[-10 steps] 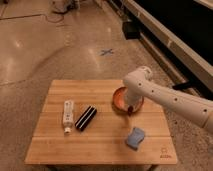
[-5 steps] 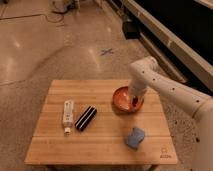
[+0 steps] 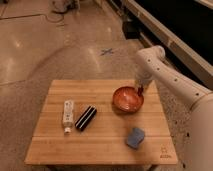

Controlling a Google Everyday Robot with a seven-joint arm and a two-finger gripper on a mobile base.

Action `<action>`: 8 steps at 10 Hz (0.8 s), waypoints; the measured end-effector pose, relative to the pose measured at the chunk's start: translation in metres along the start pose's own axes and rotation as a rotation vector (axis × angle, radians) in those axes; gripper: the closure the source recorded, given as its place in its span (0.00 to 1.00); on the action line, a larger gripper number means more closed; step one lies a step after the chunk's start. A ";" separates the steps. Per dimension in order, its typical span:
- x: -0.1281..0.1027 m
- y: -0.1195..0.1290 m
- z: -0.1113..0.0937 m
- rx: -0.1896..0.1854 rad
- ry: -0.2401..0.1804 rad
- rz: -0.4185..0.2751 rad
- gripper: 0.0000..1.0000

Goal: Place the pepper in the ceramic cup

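Note:
My gripper (image 3: 139, 89) hangs at the end of the white arm (image 3: 165, 75), which reaches in from the right. It sits just over the far right rim of the wide orange-red bowl (image 3: 127, 99). A small dark red bit (image 3: 141, 90) shows at the gripper's tip; it may be the pepper, but I cannot tell for sure. The ceramic cup does not show anywhere in the camera view; it may be hidden behind the arm.
On the wooden table (image 3: 105, 145) lie a white bottle (image 3: 67, 114) at the left, a black-and-white striped bar (image 3: 86, 118) beside it and a blue sponge (image 3: 135, 137) at the front right. Shiny floor surrounds the table.
The arm has drawn back from over the bowl toward the table's far right, so the bowl now shows almost whole. The things on the table have not moved.

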 end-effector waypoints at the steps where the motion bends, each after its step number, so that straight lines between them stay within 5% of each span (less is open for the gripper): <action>1: 0.008 0.008 -0.008 0.005 0.010 0.014 1.00; 8: 0.032 0.009 -0.022 0.036 0.070 0.036 1.00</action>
